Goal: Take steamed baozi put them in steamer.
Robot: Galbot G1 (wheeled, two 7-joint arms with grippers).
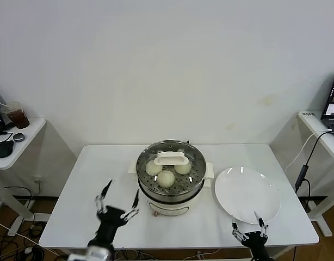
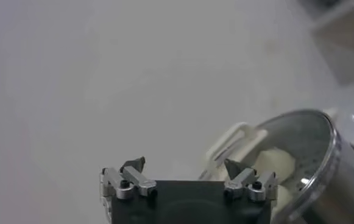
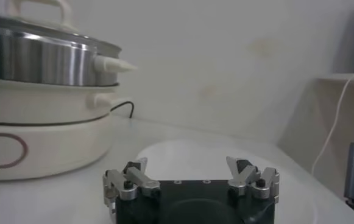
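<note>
The steamer [image 1: 169, 191] stands mid-table with its glass lid [image 1: 171, 159] on top. Under the glass lie three steamed baozi [image 1: 166, 178]. My left gripper [image 1: 122, 191] hovers open and empty in front of the steamer, to its left, touching nothing. In the left wrist view that gripper [image 2: 184, 164] faces the wall, and a baozi [image 2: 274, 161] shows through the lid. My right gripper [image 1: 246, 222] is open and empty at the near edge of the white plate [image 1: 247, 194], which is bare. In the right wrist view this gripper [image 3: 190, 163] sits low before the plate [image 3: 189, 149], with the steamer [image 3: 36, 61] beside it.
A side table on the left carries a cup [image 1: 17, 115] and a black mouse [image 1: 4, 148]. Another side table [image 1: 319, 128] on the right holds a laptop, with a cable [image 1: 304, 173] hanging down. The table's front edge [image 1: 178, 239] runs below both grippers' fingers in the head view.
</note>
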